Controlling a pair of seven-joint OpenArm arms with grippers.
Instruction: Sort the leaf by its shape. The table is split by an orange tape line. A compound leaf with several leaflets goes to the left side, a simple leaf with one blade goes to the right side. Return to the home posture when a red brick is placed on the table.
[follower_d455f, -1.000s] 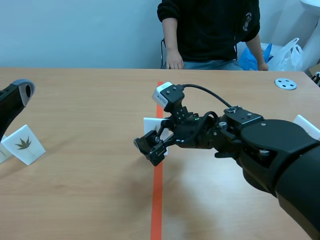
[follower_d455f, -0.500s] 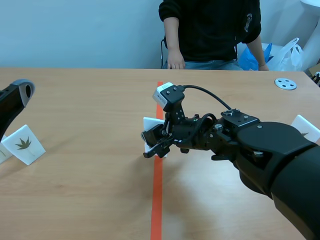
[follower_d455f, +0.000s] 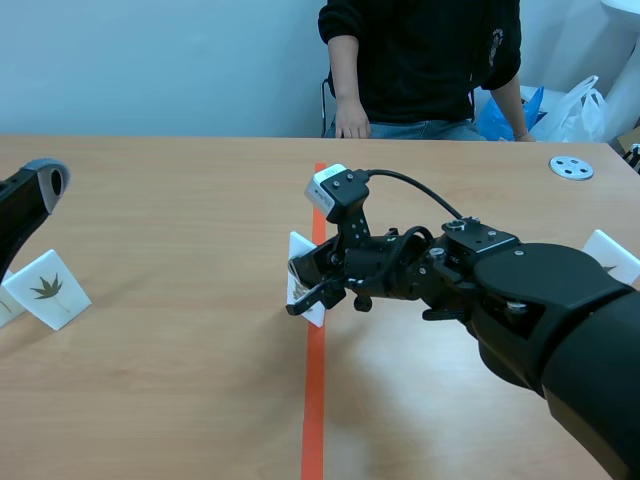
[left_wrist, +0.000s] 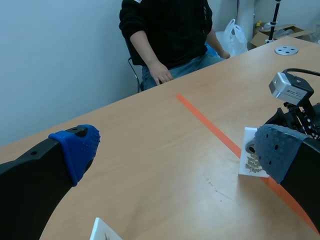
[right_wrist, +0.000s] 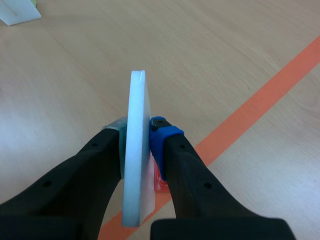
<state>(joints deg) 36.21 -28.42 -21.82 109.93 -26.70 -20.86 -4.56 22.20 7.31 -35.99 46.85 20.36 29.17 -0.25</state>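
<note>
You see the leaf card (right_wrist: 136, 115) at the middle of the surface (follower_d455f: 180, 380), over the orange tape line (follower_d455f: 314, 400). The right tool (follower_d455f: 306, 285) grips it between both pads. The left tool (left_wrist: 176, 150) is open, at the left edge, beside a second leaf card (follower_d455f: 47, 288). A person (follower_d455f: 420, 60) sits at the far side.

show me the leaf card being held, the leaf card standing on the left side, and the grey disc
held leaf card (right_wrist: 136, 145): right wrist view, on its white edge
left leaf card (follower_d455f: 47, 289): scene view, on its printed face
grey disc (follower_d455f: 571, 167): scene view, on its top face
</note>
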